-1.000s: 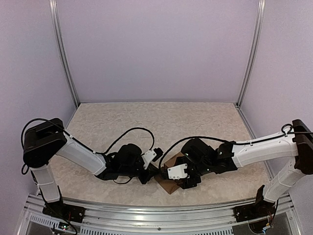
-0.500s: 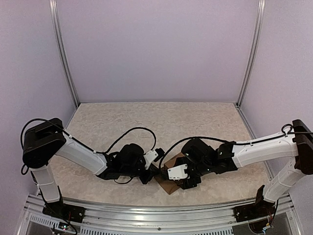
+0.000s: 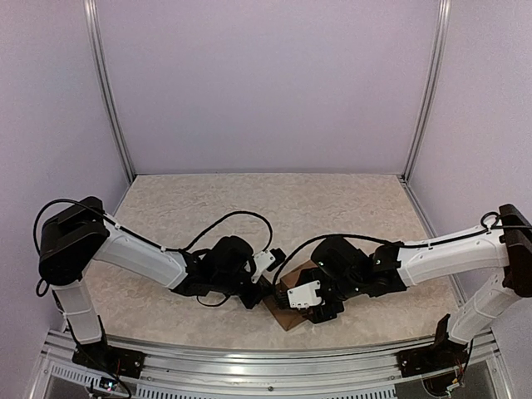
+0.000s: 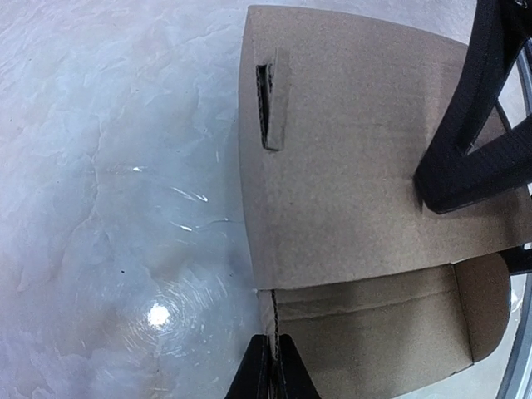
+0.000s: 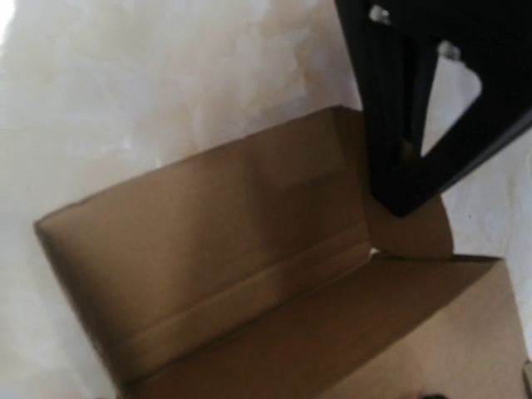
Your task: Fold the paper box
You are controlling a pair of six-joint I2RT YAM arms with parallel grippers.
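Observation:
The paper box [image 3: 285,314] is brown cardboard, partly folded, lying near the table's front edge between both arms. In the left wrist view one panel [image 4: 349,166] with a slit [image 4: 270,100] lies flat and a flap with a rounded tab [image 4: 482,299] is folded beside it. My left gripper [image 4: 275,366] [image 3: 264,293] is shut on a thin cardboard edge at the box's left side. My right gripper [image 3: 322,309] hangs over the box's right side with its jaws apart, and one black finger [image 4: 465,141] rests on the flat panel. The right wrist view looks into the folded corner [image 5: 249,249], where the left gripper's fingers [image 5: 399,158] meet a rounded tab.
The tabletop [image 3: 266,208] is mottled beige, closed in by lilac walls with metal posts [image 3: 112,108] [image 3: 424,100]. An aluminium rail [image 3: 266,366] runs along the near edge just in front of the box. A black cable [image 3: 224,224] loops above the left wrist.
The left wrist has shifted right and a little away from the rail, closer to the box. The right gripper has edged right. The box has stayed in place.

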